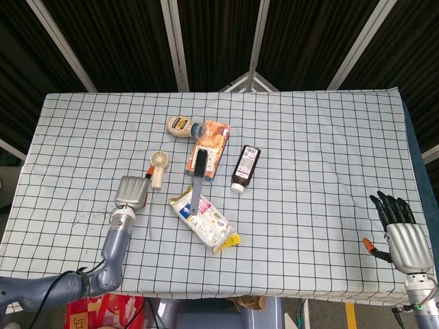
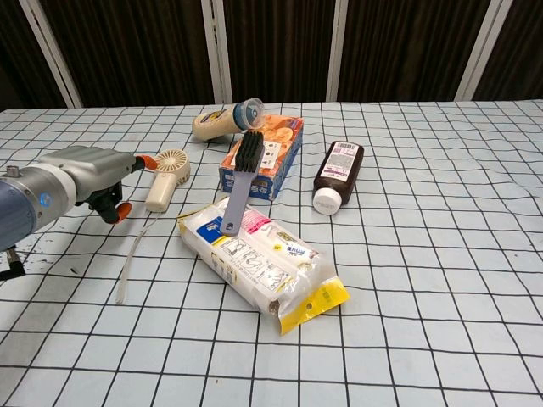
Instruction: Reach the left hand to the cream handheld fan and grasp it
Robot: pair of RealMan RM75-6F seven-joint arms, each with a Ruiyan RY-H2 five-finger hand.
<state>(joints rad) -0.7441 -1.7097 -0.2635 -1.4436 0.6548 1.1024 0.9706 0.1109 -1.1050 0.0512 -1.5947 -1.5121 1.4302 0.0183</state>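
Observation:
The cream handheld fan [image 1: 159,167] lies on the checked cloth left of centre, round head away from me, handle toward me; the chest view shows the fan [image 2: 166,180] too. My left hand [image 1: 131,192] hovers just left of and a little nearer than its handle, orange fingertips [image 1: 149,175] reaching toward it. In the chest view the left hand [image 2: 89,176] has an orange fingertip [image 2: 148,161] close beside the fan head, and holds nothing. My right hand [image 1: 402,232] rests at the table's near right corner, dark fingers spread, empty.
A white strap [image 2: 131,254] trails from the fan toward me. Right of the fan lie a wipes packet [image 1: 204,219], a grey brush [image 1: 198,179] propped on an orange box [image 1: 208,149], a mayonnaise bottle [image 1: 185,127] and a dark bottle [image 1: 245,167].

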